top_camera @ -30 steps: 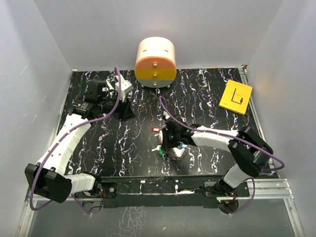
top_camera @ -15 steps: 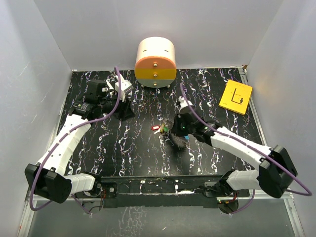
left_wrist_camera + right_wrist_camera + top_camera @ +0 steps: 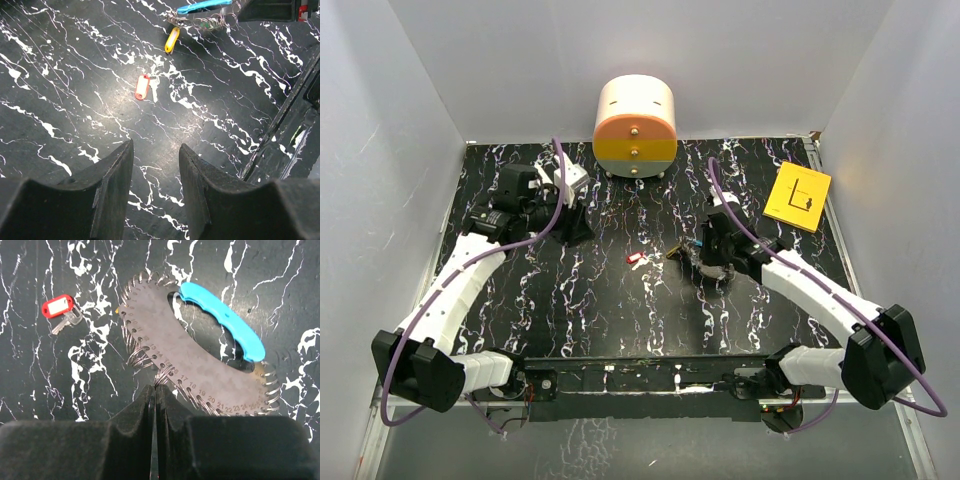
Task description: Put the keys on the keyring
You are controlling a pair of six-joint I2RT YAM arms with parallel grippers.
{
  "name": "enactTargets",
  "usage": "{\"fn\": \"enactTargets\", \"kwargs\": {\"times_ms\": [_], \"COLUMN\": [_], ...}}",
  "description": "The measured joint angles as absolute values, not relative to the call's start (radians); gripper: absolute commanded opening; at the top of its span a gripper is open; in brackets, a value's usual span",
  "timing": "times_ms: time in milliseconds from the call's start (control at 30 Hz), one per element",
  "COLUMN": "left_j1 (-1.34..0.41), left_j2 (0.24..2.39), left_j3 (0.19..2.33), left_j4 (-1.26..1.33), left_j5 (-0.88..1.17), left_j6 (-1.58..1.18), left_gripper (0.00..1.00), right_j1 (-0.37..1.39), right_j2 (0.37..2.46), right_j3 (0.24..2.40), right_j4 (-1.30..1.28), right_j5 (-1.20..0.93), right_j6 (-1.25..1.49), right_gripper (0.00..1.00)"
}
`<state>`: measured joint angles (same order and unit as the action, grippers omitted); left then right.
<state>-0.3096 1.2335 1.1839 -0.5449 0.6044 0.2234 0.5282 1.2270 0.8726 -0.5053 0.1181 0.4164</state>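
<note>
The keyring (image 3: 165,335) is a grey numbered disc edged with many wire rings, with a blue handle (image 3: 225,325). My right gripper (image 3: 155,387) is shut on one of its rings at the near rim and holds it just right of the table's middle (image 3: 705,262). A red-headed key (image 3: 57,306) lies loose on the table left of the disc (image 3: 636,261). In the left wrist view a yellow tag (image 3: 171,40) sits by the rings, with the red key (image 3: 142,87) nearer. Blue and green keys are not visible. My left gripper (image 3: 156,147) is open and empty left of the table's middle, toward the back.
An orange and cream round-topped box (image 3: 635,125) stands at the back centre. A yellow card (image 3: 797,196) lies at the back right. White walls close in the black marbled table (image 3: 570,310) on three sides, and a metal rail runs along the front edge.
My right arm has swung right and toward the back, carrying the keyring with it. The red key stayed where it lay. The left arm has barely moved.
</note>
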Motion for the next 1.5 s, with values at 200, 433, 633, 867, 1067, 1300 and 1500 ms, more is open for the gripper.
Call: {"fn": "enactTargets", "kwargs": {"times_ms": [200,433,633,867,1067,1300,1500], "left_j1": [-0.31,-0.31,-0.31,-0.31,-0.31,-0.31,-0.31], "left_j2": [1.233,1.232,1.232,1.233,1.232,1.229,1.22], "left_j3": [1.16,1.135,1.105,1.077,1.065,1.062,1.053], "left_j4": [-0.538,-0.523,-0.508,-0.471,-0.451,-0.452,-0.447], "left_j5": [0.61,0.613,0.613,0.609,0.59,0.582,0.583], "left_j6": [0.223,0.225,0.227,0.215,0.216,0.22,0.22], "left_gripper": [0.4,0.4,0.41,0.41,0.41,0.41,0.41], "right_j1": [0.527,0.522,0.521,0.568,0.622,0.67,0.69], "right_j2": [1.234,1.213,1.148,1.286,1.449,1.504,1.606], "right_j3": [0.845,0.809,0.812,0.841,0.915,0.928,0.929], "right_j4": [-0.54,-0.642,-0.62,-0.437,-0.438,-0.443,-0.444], "right_j5": [0.13,0.261,0.227,0.024,-0.019,0.0,0.039], "right_j6": [0.428,0.484,0.417,0.266,0.319,0.45,0.516], "right_gripper": [0.19,0.69,0.66,0.59,0.57,0.58,0.61]}}
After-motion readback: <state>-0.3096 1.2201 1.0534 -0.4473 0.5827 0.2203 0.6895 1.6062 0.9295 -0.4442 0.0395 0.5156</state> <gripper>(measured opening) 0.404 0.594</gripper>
